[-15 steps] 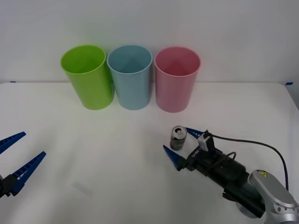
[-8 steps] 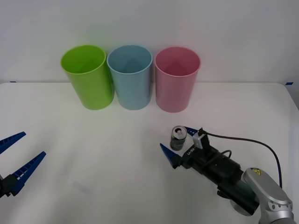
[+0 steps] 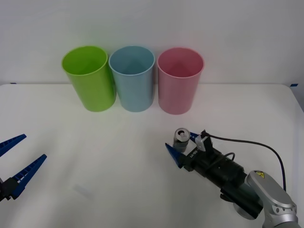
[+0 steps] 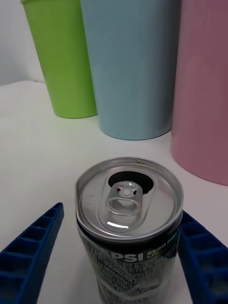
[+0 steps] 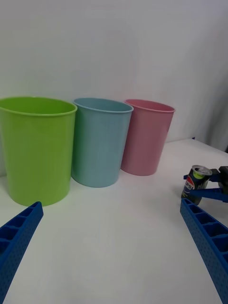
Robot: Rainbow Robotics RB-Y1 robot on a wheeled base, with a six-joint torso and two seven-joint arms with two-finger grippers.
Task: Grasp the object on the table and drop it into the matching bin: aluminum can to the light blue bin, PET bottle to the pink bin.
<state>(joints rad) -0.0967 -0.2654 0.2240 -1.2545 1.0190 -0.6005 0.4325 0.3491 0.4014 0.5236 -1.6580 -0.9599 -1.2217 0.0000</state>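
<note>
Can [image 3: 181, 138] stands upright on the table [image 3: 118, 156], long axis vertical, its shiny pull-tab top facing up and the tab's opening on the side toward the bins. It sits in front of the pink bin [image 3: 180, 85], well apart from it, toward the robot's right.

Largest first: the table is a wide, flat, plain white surface. At its far edge three tall, smooth plastic cup-shaped bins with round rims stand in a row, each just beside the next: a lime green bin [image 3: 88, 77] on the left, the light blue bin [image 3: 132, 77] in the middle and the pink bin on the right.

The right gripper [image 3: 182, 144] lies low over the table with its blue ribbed fingers [image 4: 29, 247] spread apart, one on either side of the can; whether they touch its wall I cannot tell. The left gripper [image 3: 15, 159] hovers at the table's near left edge, well apart from everything, its fingers spread wide.

The can is a short black metal cylinder with a silver top, much shorter than the bins, with light printed markings round its wall.
</note>
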